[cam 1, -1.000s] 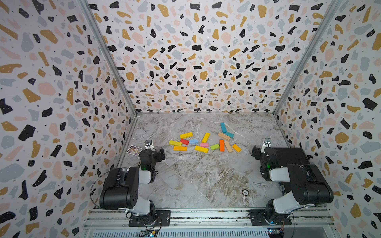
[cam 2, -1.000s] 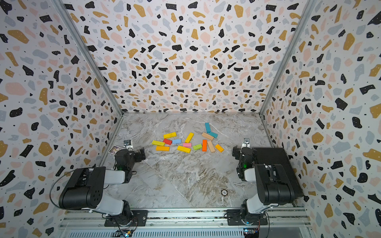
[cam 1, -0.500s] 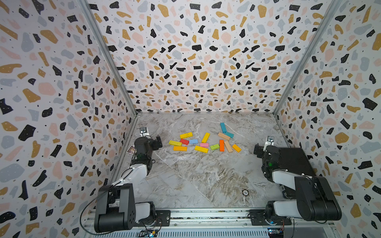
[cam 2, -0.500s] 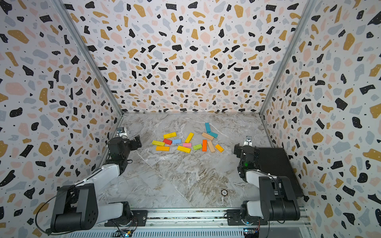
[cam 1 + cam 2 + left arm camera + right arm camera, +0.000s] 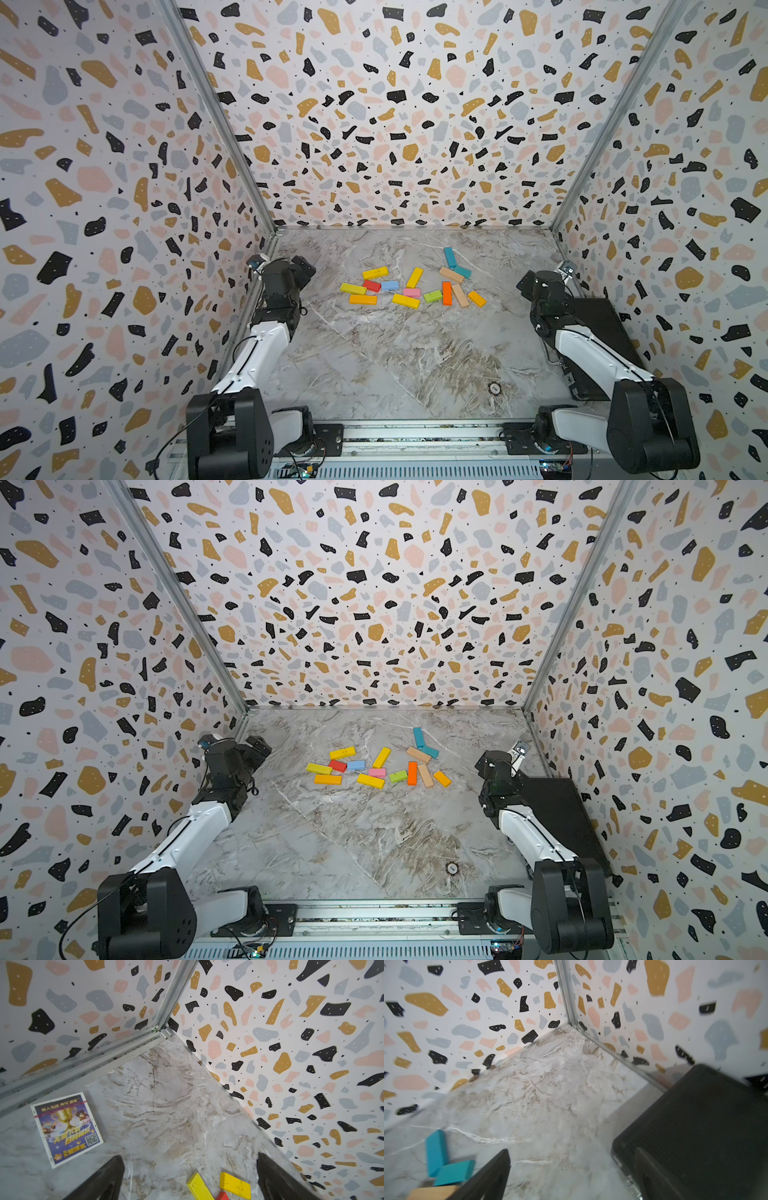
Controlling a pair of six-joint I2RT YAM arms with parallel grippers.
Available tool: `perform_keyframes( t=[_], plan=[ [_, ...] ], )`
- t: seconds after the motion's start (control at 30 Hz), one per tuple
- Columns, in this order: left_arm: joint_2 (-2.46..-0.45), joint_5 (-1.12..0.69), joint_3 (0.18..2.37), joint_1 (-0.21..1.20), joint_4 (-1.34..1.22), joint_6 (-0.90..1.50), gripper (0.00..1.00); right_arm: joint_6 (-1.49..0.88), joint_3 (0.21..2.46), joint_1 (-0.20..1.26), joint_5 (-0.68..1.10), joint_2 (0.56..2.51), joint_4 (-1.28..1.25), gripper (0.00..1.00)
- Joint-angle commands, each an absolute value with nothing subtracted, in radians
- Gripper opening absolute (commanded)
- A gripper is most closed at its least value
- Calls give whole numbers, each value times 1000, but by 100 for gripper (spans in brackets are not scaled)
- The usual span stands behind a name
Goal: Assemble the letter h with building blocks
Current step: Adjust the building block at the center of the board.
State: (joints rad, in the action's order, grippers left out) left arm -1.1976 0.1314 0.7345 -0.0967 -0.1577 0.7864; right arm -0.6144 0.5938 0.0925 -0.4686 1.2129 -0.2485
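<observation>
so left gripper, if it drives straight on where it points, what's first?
Probably bare table just past the two yellow blocks framed by the open left gripper; height is unclear, so it might clip those first.

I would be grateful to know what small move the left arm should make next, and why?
Probably lower the left gripper toward the nearest yellow block: its jaws stand open and empty well short of that block, and no letter has been started.
</observation>
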Motion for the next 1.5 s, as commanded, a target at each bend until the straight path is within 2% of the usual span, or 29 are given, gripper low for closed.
perform_keyframes(
  t=[0.0, 0.17, 0.27, 0.4, 0.63, 0.8, 1.03, 1.13, 1.33, 1.47],
  plan=[
    [-1181, 61, 732, -106, -166, 916, 99, -793, 530, 89, -360, 1191, -315, 99],
    [-1235, -150, 804, -133, -128, 909, 99, -751, 635, 84, -117, 1220, -185, 100],
    [-1235, -248, 784, -133, -217, 921, 99, -730, 676, 84, 19, 1242, -126, 100],
    [-1235, -351, 791, -134, -267, 934, 99, -766, 670, 88, 167, 1258, -133, 93],
    [-1242, -456, 916, -82, -3, 787, 99, -697, 681, 168, 198, 1242, 0, 88],
    [-1248, -403, 996, 121, 207, 633, 96, -643, 660, 270, 179, 1222, 34, 87],
    [-1304, -368, 958, 318, 199, 630, 94, -619, 622, 448, 70, 1180, 99, 86],
    [-1334, -354, 912, 365, 148, 669, 91, -639, 580, 490, 40, 1147, 79, 85],
    [-1417, -66, 886, 387, 265, 718, 89, -649, 542, 537, -33, 1109, 111, 84],
    [-1525, -2, 936, 382, 304, 674, 88, -653, 526, 547, -37, 1098, 99, 84]
  ],
)
